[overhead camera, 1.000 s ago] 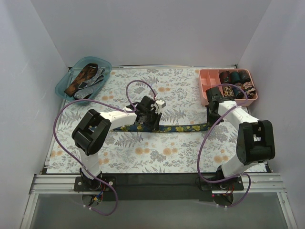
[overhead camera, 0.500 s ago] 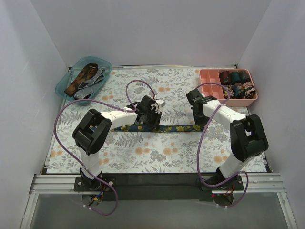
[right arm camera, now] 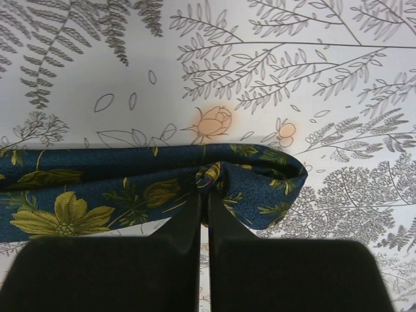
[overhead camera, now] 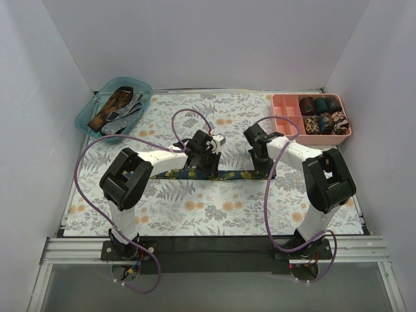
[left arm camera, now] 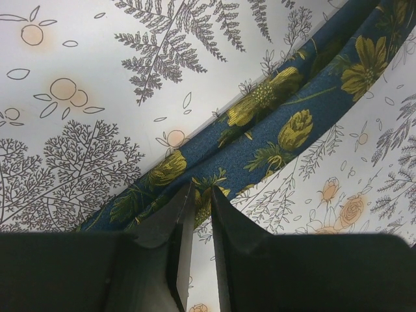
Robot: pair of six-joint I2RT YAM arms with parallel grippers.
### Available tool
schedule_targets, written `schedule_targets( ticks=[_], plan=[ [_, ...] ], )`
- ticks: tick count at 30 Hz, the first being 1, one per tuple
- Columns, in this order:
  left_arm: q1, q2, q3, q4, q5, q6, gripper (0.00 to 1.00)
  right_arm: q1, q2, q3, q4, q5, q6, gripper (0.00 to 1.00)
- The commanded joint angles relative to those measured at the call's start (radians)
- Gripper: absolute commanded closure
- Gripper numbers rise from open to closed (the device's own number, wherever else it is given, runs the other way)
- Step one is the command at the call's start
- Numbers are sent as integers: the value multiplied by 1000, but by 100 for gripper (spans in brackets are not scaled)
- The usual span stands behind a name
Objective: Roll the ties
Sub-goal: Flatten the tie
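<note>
Navy tie (right arm camera: 130, 188) (yellow-flowered, fine weave) laid out in a long strip, its right end folded back

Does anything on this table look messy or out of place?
Nothing is spilled or broken. Only the navy tie looks odd: its right end is doubled back on itself in a bunched fold where the right arm's jaws pinch it.

No writing legible — none anywhere
</note>
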Motion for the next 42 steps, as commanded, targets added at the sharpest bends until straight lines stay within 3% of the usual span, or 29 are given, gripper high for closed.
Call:
schedule_targets(
  ticks=[1,9,18,33,42],
  plan=[
    [-2,26,11,-34,6,-6,83,5,12,-12,74,-96,-14,99],
    [-2,26,16,-48,-16,-7,83,3,7,8,48,-109,8,98],
    [-2,8,13,-91,-68,-1,83,2,-11,68,-75,52,40,99],
    [-5,3,11,-115,-104,5,83,2,12,92,-50,-92,63,99],
    [-5,-4,22,-120,-106,8,82,-44,24,-64,129,-222,77,99]
  ],
)
